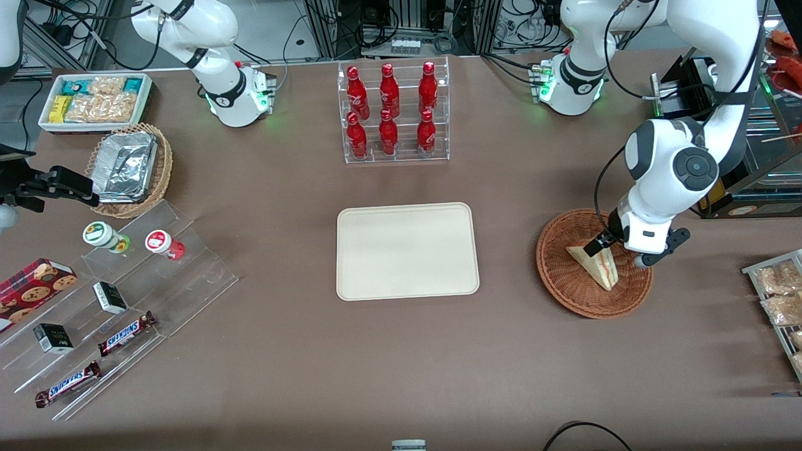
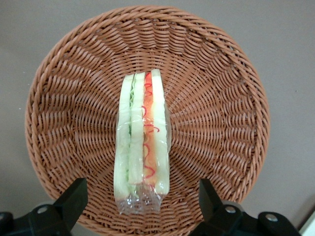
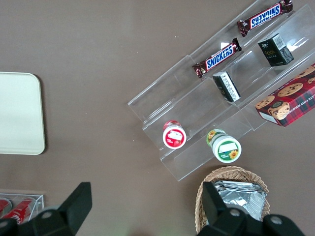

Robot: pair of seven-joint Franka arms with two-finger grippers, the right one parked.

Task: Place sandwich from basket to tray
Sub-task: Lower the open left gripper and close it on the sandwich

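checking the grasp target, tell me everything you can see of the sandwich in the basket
The sandwich is a triangular wedge of pale bread in clear wrap, with green and red filling layers showing along its cut edge. It stands on edge, filling side up, on the floor of the reddish-brown wicker basket. The gripper hangs open well above it, not touching it.

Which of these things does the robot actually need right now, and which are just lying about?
Needed: sandwich, in the basket; tray; gripper, open, above the sandwich.

Lying about: bottles, Snickers bars, cookie box, foil trays, snack bin.
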